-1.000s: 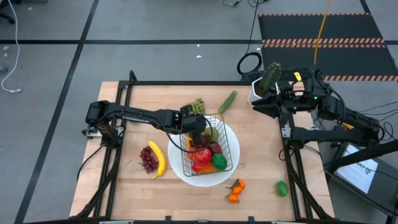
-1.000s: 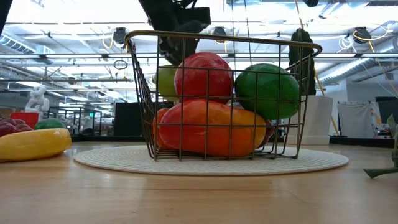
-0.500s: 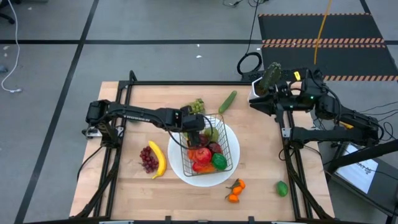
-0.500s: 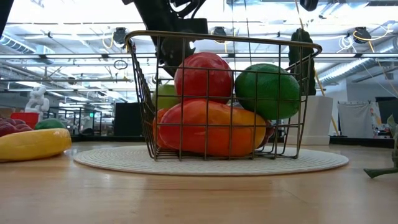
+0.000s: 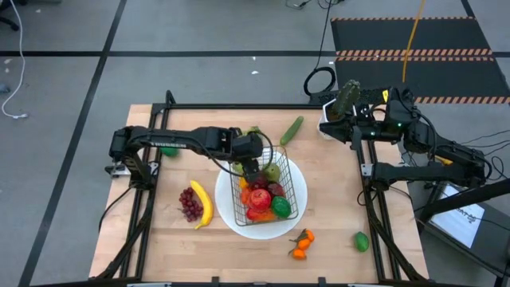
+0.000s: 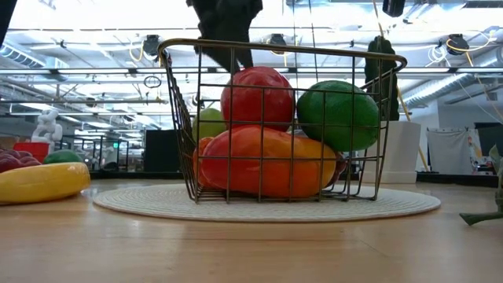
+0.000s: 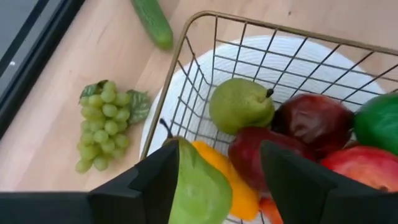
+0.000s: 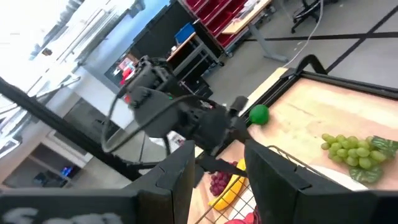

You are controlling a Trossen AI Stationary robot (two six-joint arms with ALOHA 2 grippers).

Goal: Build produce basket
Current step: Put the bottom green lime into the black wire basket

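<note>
The dark wire basket [image 5: 280,149] stands on the round white plate [image 5: 227,214], and its rim also shows in the left wrist view [image 7: 186,38]. It holds red apples [image 6: 257,96], a green fruit [image 6: 338,114], an orange pepper [image 6: 267,165] and two green pears [image 7: 241,104]. One pear [image 7: 196,190] lies on the pepper, right under my left gripper [image 7: 221,155]. My left gripper [image 5: 253,167] is open and empty above the basket's far left corner. My right gripper [image 5: 335,134] is open and empty at the table's far right.
Green grapes [image 5: 253,134] and a cucumber [image 5: 292,130] lie beyond the basket. Purple grapes [image 5: 190,204] and a banana [image 5: 204,204] lie to its left, and a lime [image 5: 168,150] lies at the far left. Tangerines [image 5: 301,244] and another lime [image 5: 361,241] lie near the front. A potted cactus [image 5: 341,104] stands by my right gripper.
My left gripper has risen out of the basket, above its rim, and gone a little toward the table's far edge. The green pear has sunk lower in the basket and stays there, on the orange pepper.
</note>
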